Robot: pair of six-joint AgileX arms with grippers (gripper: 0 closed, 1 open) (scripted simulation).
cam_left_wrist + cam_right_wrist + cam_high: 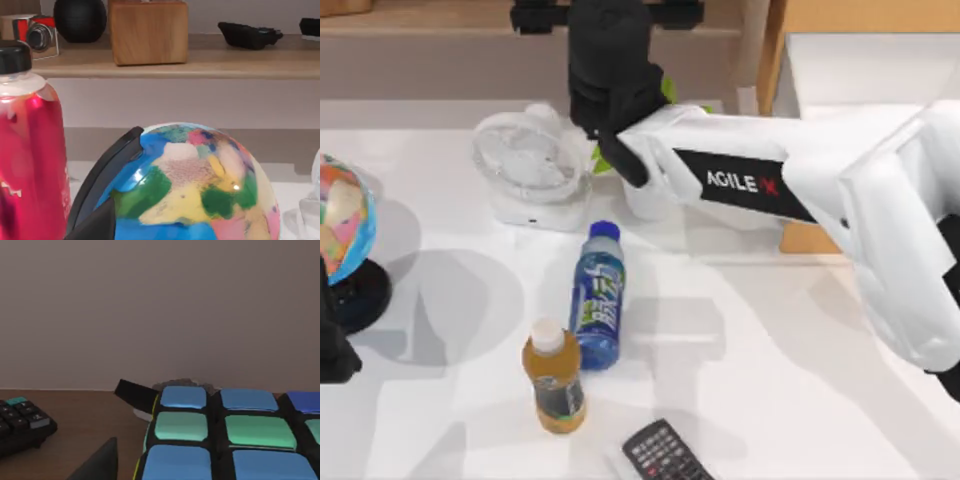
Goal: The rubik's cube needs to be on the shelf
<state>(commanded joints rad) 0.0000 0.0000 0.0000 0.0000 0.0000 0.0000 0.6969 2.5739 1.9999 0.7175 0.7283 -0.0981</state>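
Step in hand: you are at the placing stage. Your right arm reaches from 4 o'clock across the white counter [770,400] to the long light-brown wooden shelf [440,20] at 12 o'clock in the top view.
Right hand: the black right hand [610,40] sits over the shelf's front edge. You cannot tell how far its fingers are parted.
Cube: in the right wrist view the small rubik's cube with blue and green squares on a black grid [225,440] sits close under the camera, just above or on the brown shelf board. Whether it rests there or hangs in the grip is unclear.
Neighbours on the shelf: a black keypad device [20,425] lies beside the cube, apart from it.
Left arm: parked at 9 o'clock by the multicoloured globe on a black stand [345,215]; its dark left hand [335,345] is at the frame edge.
Next move: judge whether the cube is seated flat on the board, then release and back the hand off toward 6 o'clock without dragging it.
Risk: the white desk fan [530,160] below the arm stands close to the retreat path.
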